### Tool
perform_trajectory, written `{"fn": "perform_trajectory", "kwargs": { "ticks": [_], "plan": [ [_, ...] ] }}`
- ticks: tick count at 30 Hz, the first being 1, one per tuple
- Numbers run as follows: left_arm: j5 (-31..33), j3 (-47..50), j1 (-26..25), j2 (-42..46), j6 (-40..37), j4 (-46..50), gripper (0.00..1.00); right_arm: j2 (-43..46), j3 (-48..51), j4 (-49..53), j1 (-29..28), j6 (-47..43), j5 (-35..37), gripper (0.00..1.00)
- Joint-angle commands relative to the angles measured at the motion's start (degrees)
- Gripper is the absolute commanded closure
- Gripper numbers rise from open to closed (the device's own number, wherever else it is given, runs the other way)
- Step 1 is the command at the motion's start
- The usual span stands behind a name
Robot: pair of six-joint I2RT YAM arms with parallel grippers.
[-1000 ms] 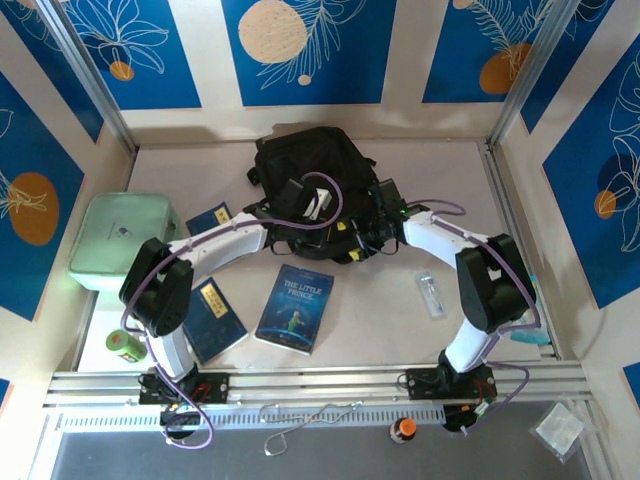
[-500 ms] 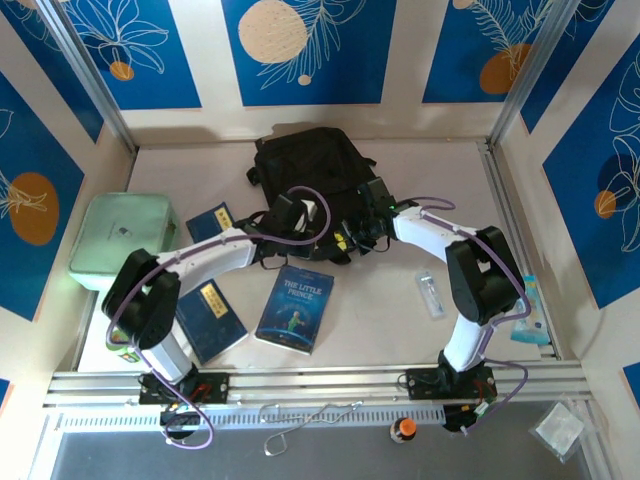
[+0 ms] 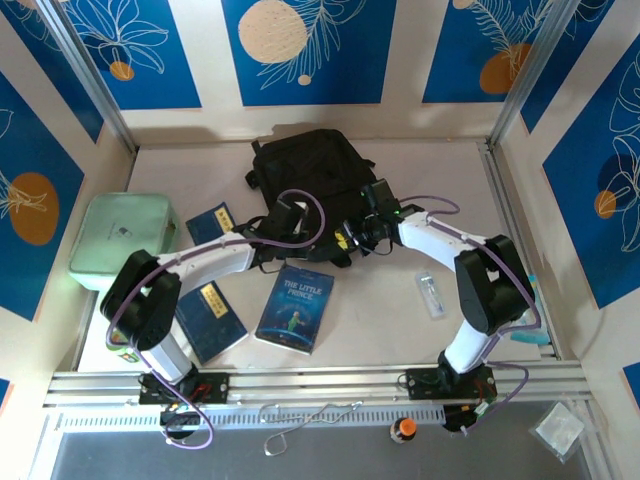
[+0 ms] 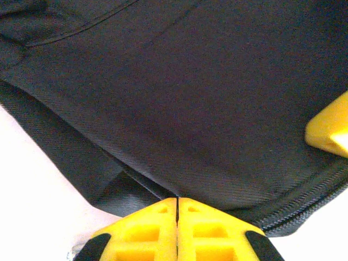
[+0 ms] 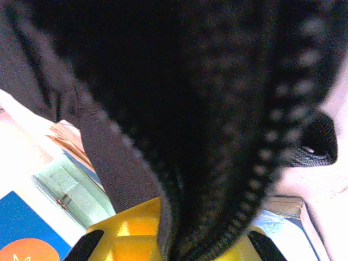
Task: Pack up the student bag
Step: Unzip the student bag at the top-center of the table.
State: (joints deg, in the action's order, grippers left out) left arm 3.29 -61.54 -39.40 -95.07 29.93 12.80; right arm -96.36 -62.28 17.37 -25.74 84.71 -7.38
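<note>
Fixed above and behind the arms, the top camera looks down on the whole table [image 3: 400, 320], with the student bag [image 3: 305, 165] toward 12 o'clock. The left wrist camera sits very near the bag's black fabric, the left gripper [image 4: 177, 204] at 6 o'clock in its frame. The right wrist camera is nearer still, blurred against the zip edge, with the right gripper [image 5: 179, 236] at 6 o'clock and a mint-green case [image 5: 76, 187] at 8. All three share the bag's near edge.

Both the left arm [image 3: 215, 255] and right arm [image 3: 440, 235] are white shells with chunky black joints, each with a loopy purple cable [image 3: 321, 210]. The left gripper [image 4: 176, 202] is bright yellow plastic, kinda Lego-looking.
</note>
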Motion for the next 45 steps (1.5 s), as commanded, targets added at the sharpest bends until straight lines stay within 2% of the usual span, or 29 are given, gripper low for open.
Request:
{"fn": "perform_trajectory", "kwargs": {
  "ticks": [1,6,13,20,22,26,34,41,45],
  "plan": [
    [4.69,1.01,2.48,-2.09,0.43,6.58,1.0,3.07,1.14,-0.49,2.09,-1.48,3.42,0.98],
    [4.14,-0.1,3.1,-2.76,0.33,6.02,1.0,3.48,1.81,-0.85,2.08,-1.77,3.77,0.98],
    [-6.0,-2.7,2.01,2.12,-5.51,3.35,1.0,1.03,2.25,-1.1,2.18,-2.02,3.1,0.98],
    [-8.75,-1.29,1.8,3.34,-5.68,4.29,1.0,1.04,2.14,-1.01,2.58,-2.95,3.95,0.98],
    [-7.03,-0.9,1.78,2.71,-5.15,6.67,1.0,1.08,1.91,-0.7,2.62,-3.31,3.92,0.98],
    [2.25,1.14,2.5,0.75,-3.33,11.32,1.0,1.96,2.16,-0.23,2.71,-3.61,4.86,0.98],
    [7.47,-1.62,4.02,-4.71,-0.49,14.63,1.0,2.22,2.15,0.29,2.71,-3.48,4.9,0.99],
    [7.7,-4.98,5.74,-5.75,-3.65,14.27,1.0,3.4,3.11,0.39,3.15,-3.67,5.05,0.99],
    [5.5,-5.05,5.74,-4.34,-6.29,12.49,1.0,3.64,3.48,0.44,3.41,-3.84,5.61,0.99]
  ]
}}
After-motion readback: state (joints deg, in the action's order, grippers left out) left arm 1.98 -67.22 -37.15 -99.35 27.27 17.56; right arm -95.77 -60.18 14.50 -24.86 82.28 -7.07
